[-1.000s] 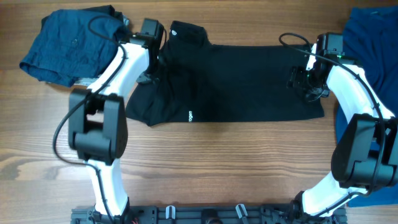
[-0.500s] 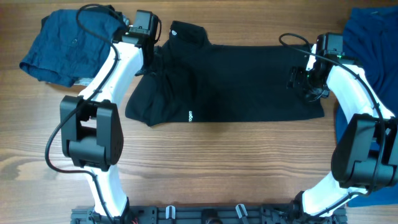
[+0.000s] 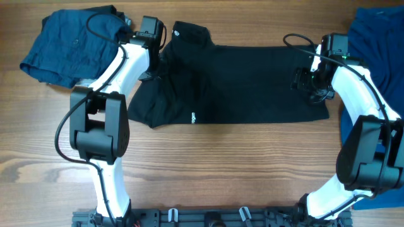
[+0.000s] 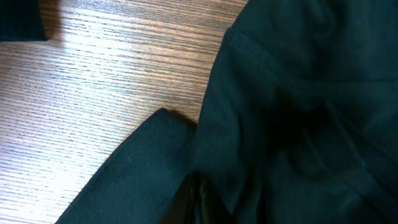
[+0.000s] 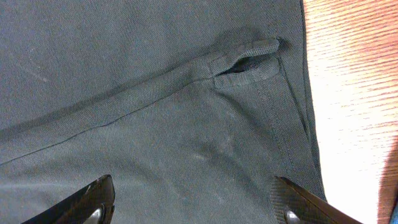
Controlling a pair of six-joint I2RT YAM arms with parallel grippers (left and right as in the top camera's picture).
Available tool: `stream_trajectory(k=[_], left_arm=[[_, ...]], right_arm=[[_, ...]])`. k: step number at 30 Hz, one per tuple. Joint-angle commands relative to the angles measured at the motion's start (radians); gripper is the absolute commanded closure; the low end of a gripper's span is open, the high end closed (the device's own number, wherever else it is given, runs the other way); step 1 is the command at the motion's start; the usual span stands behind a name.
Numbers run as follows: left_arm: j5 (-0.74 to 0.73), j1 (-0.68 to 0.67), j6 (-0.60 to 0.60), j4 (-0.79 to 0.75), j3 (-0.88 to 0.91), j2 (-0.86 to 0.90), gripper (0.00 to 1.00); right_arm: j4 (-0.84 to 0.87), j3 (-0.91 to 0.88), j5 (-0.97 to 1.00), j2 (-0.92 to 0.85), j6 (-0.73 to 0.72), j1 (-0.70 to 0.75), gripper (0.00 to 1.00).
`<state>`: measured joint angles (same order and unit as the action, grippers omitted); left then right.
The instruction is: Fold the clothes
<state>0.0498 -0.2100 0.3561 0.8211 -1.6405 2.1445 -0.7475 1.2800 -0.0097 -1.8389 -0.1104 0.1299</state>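
Observation:
A large black collared shirt (image 3: 240, 85) lies spread across the middle of the table, a sleeve (image 3: 189, 33) at the top left. My left gripper (image 3: 153, 63) is at the shirt's left shoulder. In the left wrist view its fingertips (image 4: 196, 202) are pressed together, pinching a fold of the black fabric (image 4: 298, 112). My right gripper (image 3: 307, 81) hovers over the shirt's right end. In the right wrist view it stands wide open (image 5: 196, 208) above the hem and its side slit (image 5: 249, 56), holding nothing.
A crumpled dark blue garment (image 3: 66, 44) lies at the top left, just beyond the left arm. A royal blue garment (image 3: 379, 38) lies at the right edge behind the right arm. Bare wooden tabletop (image 3: 221, 164) stretches in front of the shirt.
My left gripper swung up and left, then came back slightly right, and the shirt's left shoulder fabric shifted with it. The right arm stayed still and open.

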Motion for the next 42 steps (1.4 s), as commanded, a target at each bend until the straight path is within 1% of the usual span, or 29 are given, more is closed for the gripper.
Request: stream_trajectory(k=[1, 2, 11, 15, 18, 23, 28, 32, 33, 36, 38, 42], left_arm=[[0.008, 0.012, -0.009, -0.005, 0.005, 0.045, 0.96], [0.031, 0.018, -0.009, -0.011, 0.005, 0.044, 0.96], [0.029, 0.064, -0.004, -0.031, 0.005, 0.016, 0.96], [-0.040, 0.064, -0.001, -0.033, 0.005, 0.021, 0.96], [-0.055, 0.063, -0.001, -0.032, 0.005, 0.044, 0.96], [-0.130, 0.056, -0.002, -0.006, 0.006, 0.057, 0.96], [-0.127, 0.052, -0.002, 0.005, 0.007, 0.058, 0.96], [-0.074, 0.052, -0.001, -0.020, 0.035, 0.062, 0.96], [-0.047, 0.052, -0.001, -0.044, 0.061, 0.063, 0.96], [-0.036, 0.052, 0.000, -0.095, 0.140, 0.063, 0.96], [0.008, 0.054, 0.037, -0.085, 0.172, 0.063, 0.96], [0.131, 0.058, 0.156, 0.014, 0.177, 0.063, 0.96]], right_arm=[[-0.002, 0.021, 0.014, 0.031, 0.006, 0.003, 0.19], [-0.002, 0.021, 0.014, 0.031, 0.006, 0.003, 0.19], [0.000, 0.021, 0.014, 0.031, 0.006, 0.003, 0.18], [0.003, 0.021, 0.014, 0.031, 0.006, 0.003, 0.18], [0.003, 0.021, 0.014, 0.031, 0.006, 0.003, 0.19], [0.003, 0.021, 0.014, 0.031, 0.006, 0.003, 0.18], [0.002, 0.021, 0.013, 0.031, 0.006, 0.003, 0.18], [0.002, 0.021, 0.014, 0.031, 0.006, 0.003, 0.18], [0.002, 0.021, 0.013, 0.031, 0.006, 0.003, 0.18], [0.001, 0.021, 0.013, 0.031, 0.006, 0.003, 0.18], [0.000, 0.021, 0.014, 0.031, 0.006, 0.003, 0.18], [-0.001, 0.021, 0.014, 0.031, 0.006, 0.003, 0.18]])
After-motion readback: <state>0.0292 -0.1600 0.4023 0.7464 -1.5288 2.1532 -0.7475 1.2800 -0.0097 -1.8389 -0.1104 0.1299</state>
